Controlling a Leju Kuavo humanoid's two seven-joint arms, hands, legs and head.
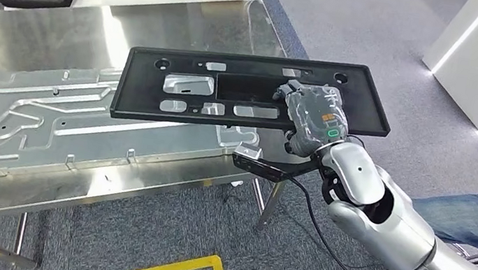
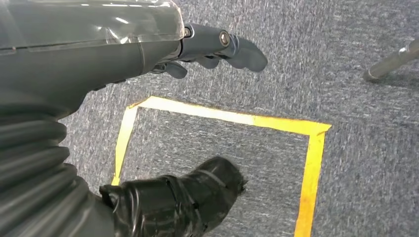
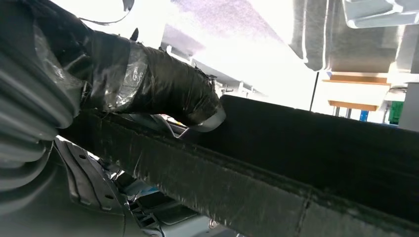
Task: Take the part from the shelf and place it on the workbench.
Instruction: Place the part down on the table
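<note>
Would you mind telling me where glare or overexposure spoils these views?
Head view: light glares off the steel workbench behind the black part. Right wrist view: the background above the part is blown out white. Left wrist view: evenly lit carpet.

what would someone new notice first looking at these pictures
First the long black panel full of cut-outs, which the right hand holds by its right part above the shiny steel workbench, over the embossed metal sheet lying there. Next, the yellow tape square on the grey carpet, seen past the left hand, which hangs with nothing in it. A seated person's arm and jeans sit at the far right.
</note>
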